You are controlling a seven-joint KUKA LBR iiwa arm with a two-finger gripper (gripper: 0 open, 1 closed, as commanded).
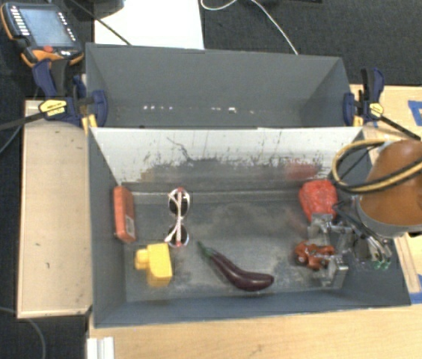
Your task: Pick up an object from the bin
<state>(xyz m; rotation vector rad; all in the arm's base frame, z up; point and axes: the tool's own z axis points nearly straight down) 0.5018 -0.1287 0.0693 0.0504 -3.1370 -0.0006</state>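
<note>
The gripper (331, 256) is low in the grey bin (218, 155), near its right-hand wall in the camera view. Whether it is open or closed cannot be told from here. A small red-and-orange toy (306, 253) lies on the floor just beside it, on the side towards the bin's middle. Whether the two touch is unclear, and the toy is too small to show a long axis. It is probably the nearest candidate for the pick.

A red lumpy ball (316, 196) sits near the gripper, towards the back wall. Further along the floor lie:
- a purple toy eggplant (239, 271), set diagonally
- a yellow block (155, 263)
- white toy glasses (178, 217)
- an orange-red bar (123, 214) by the far side wall
</note>
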